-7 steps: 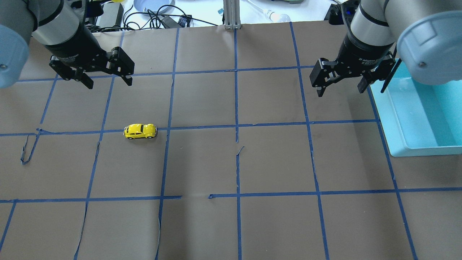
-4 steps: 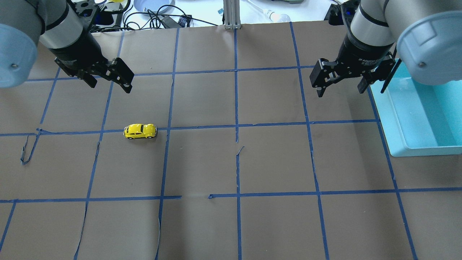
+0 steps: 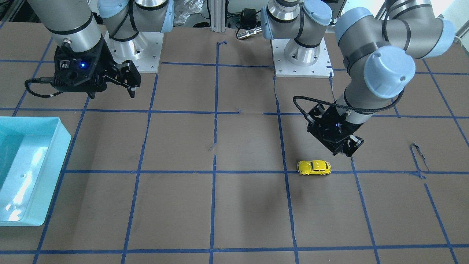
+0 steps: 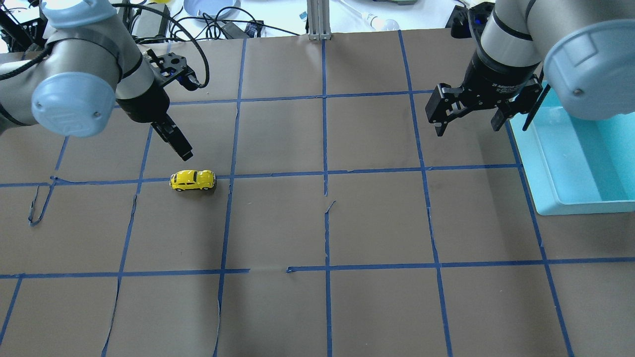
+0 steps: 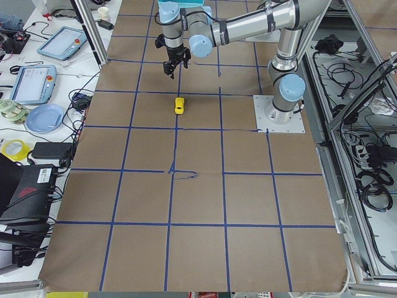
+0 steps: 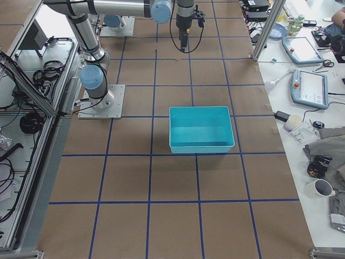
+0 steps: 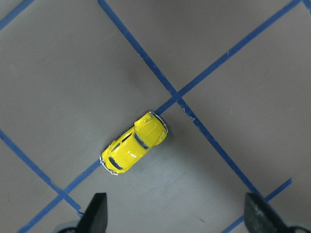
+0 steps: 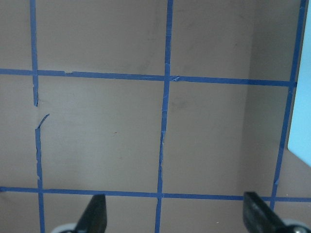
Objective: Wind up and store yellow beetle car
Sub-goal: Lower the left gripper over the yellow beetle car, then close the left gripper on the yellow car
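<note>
The yellow beetle car [image 4: 192, 180] stands on its wheels on a blue tape line, left of the table's middle. It also shows in the front view [image 3: 314, 167], the left side view [image 5: 179, 105] and the left wrist view [image 7: 135, 143]. My left gripper [image 4: 184, 153] hangs just beyond the car and above it, open and empty. In the left wrist view [image 7: 177, 216] the car lies a little ahead of the two fingertips, at a slant. My right gripper [image 4: 467, 127] is open and empty, high at the far right beside the bin; its wrist view [image 8: 175, 213] shows table and a sliver of the bin.
A turquoise bin [image 4: 540, 173] stands at the table's right edge, empty as far as it shows; it also shows in the front view [image 3: 55, 165] and the right side view [image 6: 202, 145]. Brown paper with a blue tape grid covers the table [image 4: 377, 223]. Cables and clutter lie beyond the far edge.
My left arm has swung in and down from the far left toward the car, and its wrist has turned. The car and my right gripper have not moved.
</note>
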Tool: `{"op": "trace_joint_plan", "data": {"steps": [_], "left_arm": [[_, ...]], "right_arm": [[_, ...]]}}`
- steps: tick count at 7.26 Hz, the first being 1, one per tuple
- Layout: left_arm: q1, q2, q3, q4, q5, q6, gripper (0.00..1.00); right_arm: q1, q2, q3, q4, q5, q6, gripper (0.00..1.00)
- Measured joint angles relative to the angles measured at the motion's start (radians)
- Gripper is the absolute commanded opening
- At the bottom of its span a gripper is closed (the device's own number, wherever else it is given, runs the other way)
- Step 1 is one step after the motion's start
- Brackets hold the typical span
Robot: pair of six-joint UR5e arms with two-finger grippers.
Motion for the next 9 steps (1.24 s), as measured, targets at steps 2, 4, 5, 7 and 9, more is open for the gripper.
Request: {"op": "trace_joint_plan", "data": {"steps": [2,4,5,7,9], "left_arm": [[0.028,-0.045,-0.015,0.067,0.05,0.391,0.99],[0.053,-0.099,-0.065,0.192,0.068,0.531,0.92],[0.055,-0.11,-0.127,0.306,0.073,0.554,0.9],[0.053,-0.118,-0.227,0.476,0.073,0.617,0.9],[0.054,-0.121,-0.258,0.512,0.064,0.664,0.9]], "right_arm": [[-0.001,0.0,0.001,0.001,-0.001,0.001,1.0],[-0.001,-0.002,0.0,-0.002,0.0,0.005,1.0],[-0.001,-0.004,0.0,-0.006,-0.001,0.006,1.0],[-0.002,-0.005,0.0,-0.01,-0.003,0.006,1.0],[-0.002,-0.002,0.002,-0.011,-0.004,0.004,1.0]]}}
